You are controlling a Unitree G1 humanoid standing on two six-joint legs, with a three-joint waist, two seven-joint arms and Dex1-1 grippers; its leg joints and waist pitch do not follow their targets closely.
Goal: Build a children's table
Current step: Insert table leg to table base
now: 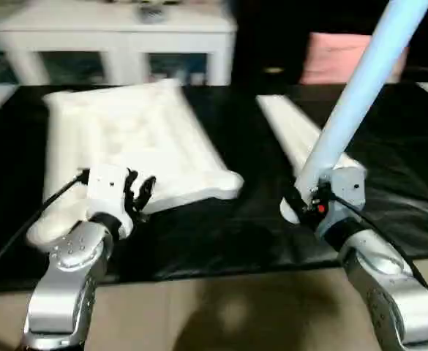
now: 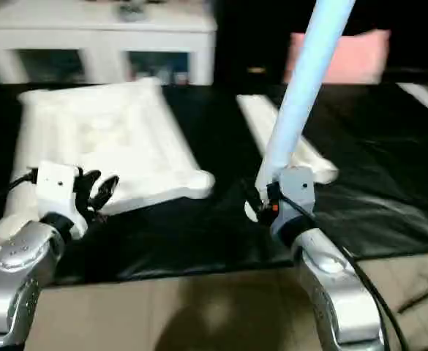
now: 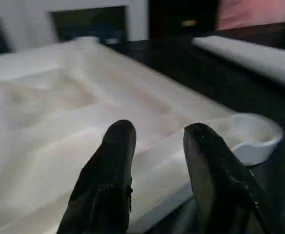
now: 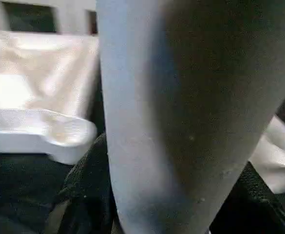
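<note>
Left gripper (image 1: 139, 191) hangs open over the near edge of the one white tabletop (image 1: 137, 139), holding nothing. That tabletop lies upside down on the black sheet (image 1: 221, 241), its ribbed side up, with a round socket (image 3: 249, 134) at its near corner. One white leg (image 1: 301, 135) lies beside it. Right gripper (image 1: 301, 205) is closed around a second leg (image 1: 360, 95), held tilted upward.
</note>
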